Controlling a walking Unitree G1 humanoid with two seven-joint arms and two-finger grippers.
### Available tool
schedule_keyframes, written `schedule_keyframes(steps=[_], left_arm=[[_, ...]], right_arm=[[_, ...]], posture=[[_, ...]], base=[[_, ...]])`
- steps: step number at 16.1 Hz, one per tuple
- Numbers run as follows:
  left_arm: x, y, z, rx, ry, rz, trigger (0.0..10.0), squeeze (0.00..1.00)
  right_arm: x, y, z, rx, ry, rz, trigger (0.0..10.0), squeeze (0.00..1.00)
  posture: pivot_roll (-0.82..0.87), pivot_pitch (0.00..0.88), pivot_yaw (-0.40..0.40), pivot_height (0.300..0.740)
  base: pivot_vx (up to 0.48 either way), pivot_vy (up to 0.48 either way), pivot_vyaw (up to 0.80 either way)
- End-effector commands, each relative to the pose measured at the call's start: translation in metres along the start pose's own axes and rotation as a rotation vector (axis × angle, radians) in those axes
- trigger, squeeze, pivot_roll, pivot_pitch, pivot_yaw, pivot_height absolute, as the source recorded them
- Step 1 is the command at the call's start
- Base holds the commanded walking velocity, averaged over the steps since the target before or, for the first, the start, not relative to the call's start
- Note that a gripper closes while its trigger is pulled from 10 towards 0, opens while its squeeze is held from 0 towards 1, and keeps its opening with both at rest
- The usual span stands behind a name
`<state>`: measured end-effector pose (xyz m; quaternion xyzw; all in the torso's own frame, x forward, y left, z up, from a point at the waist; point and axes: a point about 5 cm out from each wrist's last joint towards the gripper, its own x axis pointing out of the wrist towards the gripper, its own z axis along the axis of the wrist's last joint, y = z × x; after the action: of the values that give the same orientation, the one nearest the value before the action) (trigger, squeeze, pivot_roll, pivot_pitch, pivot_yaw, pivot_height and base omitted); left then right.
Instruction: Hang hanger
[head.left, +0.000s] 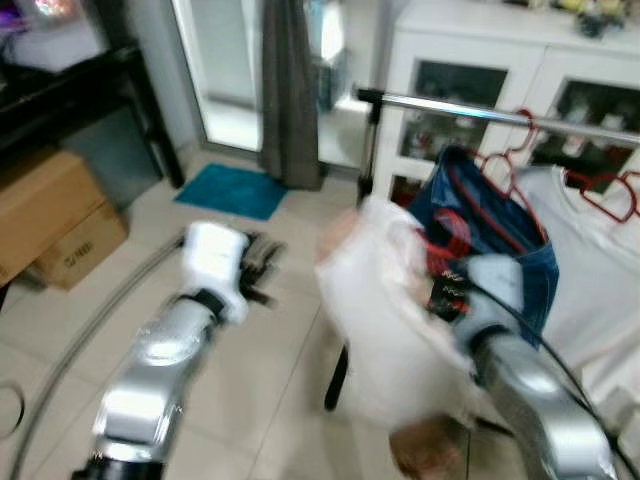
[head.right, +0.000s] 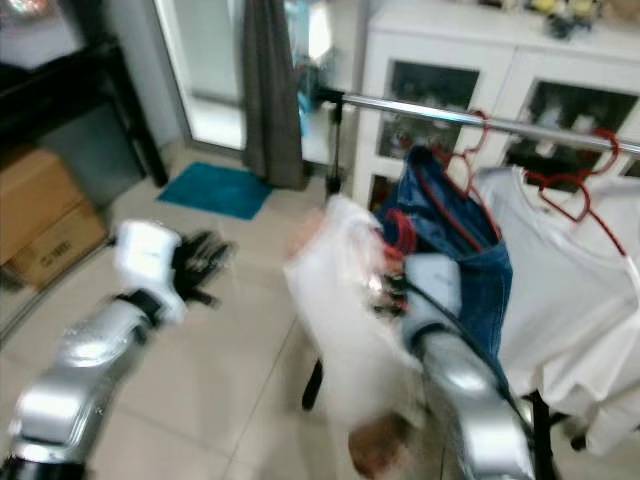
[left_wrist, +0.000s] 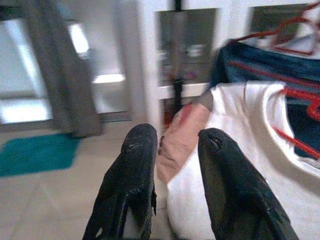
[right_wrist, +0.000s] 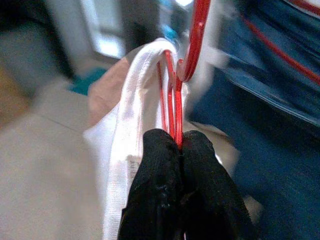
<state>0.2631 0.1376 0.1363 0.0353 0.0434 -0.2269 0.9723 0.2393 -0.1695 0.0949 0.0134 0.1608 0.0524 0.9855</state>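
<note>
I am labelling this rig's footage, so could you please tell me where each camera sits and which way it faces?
Left eye view: on the head, looking forward and down at the clothes rail; both silver arms show.
Right eye view: same head, the same scene, shifted slightly.
Left wrist view: on the left wrist, looking along the open left gripper toward the white shirt.
Right wrist view: on the right wrist, looking along the right gripper, shut on the red hanger that carries the shirt.
Shared: both wrist views show the white shirt and the blue garment behind it.

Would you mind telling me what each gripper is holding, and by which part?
The right gripper is shut on the red hanger, pinching its wire below the hook, with a white shirt on it. The left gripper is open, holding nothing.
</note>
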Motion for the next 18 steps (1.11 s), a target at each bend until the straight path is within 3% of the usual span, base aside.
schedule_keyframes(steps=[1,12,14,18], left_arm=[[-0.005,0.01,0.001,0.02,0.005,0.035,10.0,0.0],[-0.011,0.007,-0.003,0.013,0.034,-0.006,10.0,0.0],[-0.011,0.007,-0.003,0.017,0.036,-0.011,10.0,0.0],[-0.014,0.005,-0.004,-0.012,0.038,-0.047,10.0,0.0]], right_arm=[[0.002,0.01,0.013,-0.002,-0.051,0.032,10.0,0.0],[0.008,0.015,0.033,-0.036,-0.129,0.055,10.0,0.0],[0.006,0.015,0.037,-0.008,-0.163,0.076,10.0,0.0],[-0.006,0.019,0.039,0.003,-0.263,0.142,10.0,0.0]], posture=[[0.13,0.022,0.026,0.74],[0.14,0.032,0.011,0.74],[0.14,0.032,0.011,0.74],[0.13,0.037,0.01,0.74]], base=[[0.379,0.0,0.0],[0.373,0.0,0.0],[0.371,0.0,-0.8],[0.076,0.0,0.0]])
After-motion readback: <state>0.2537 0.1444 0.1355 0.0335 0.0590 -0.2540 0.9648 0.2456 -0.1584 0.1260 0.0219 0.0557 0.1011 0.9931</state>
